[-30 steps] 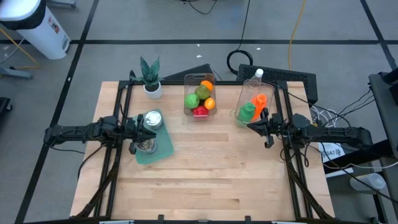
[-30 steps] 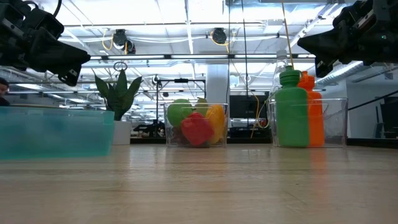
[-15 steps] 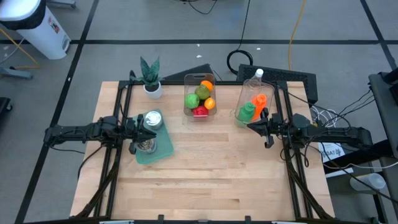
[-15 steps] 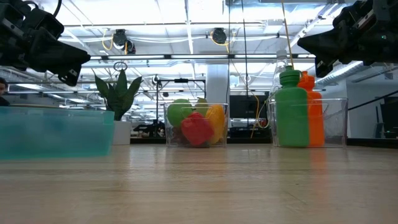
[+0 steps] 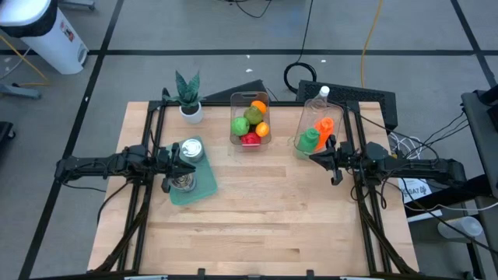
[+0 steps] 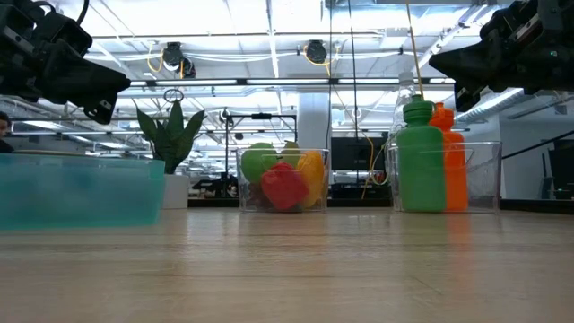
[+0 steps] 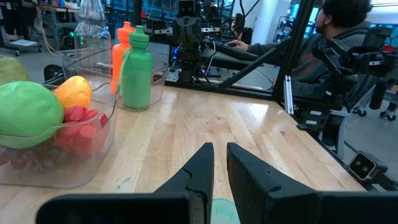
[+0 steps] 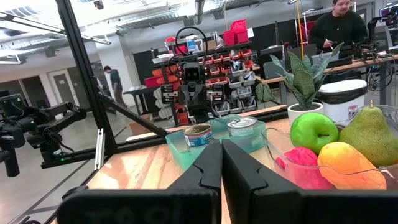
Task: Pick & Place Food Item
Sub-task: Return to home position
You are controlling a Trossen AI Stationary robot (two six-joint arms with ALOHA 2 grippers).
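The bench [image 5: 257,225] carried everything the job needed, and both arms lay stretched in from its two sides, level with each other. The left arm reached over the blue bin [image 5: 204,187], where I saw two cans [image 5: 191,149] from above. The right arm stopped just beside the right transparent bin [image 5: 305,117] with its bottles [image 5: 310,138].

Between them, toward the back edge, stood the left transparent bin [image 5: 250,96], its long axis running front to back. The pear [image 8: 367,134] and the orange [image 5: 259,106] lay inside it with the other fruit, so I judged the placing done and only the retreat left.

That bin sat ahead of and between the two hands, and I could not call either one nearer. Neither arm pointed at it; each pointed across at the other.

The left hand [image 7: 219,168] hung well above the bench with its fingers drawn all but together on nothing, a thin slit between them. The right hand [image 8: 222,149] had its fingers pressed together, also empty. I judged that pulling each arm straight back along its own line would keep both clear of the bins
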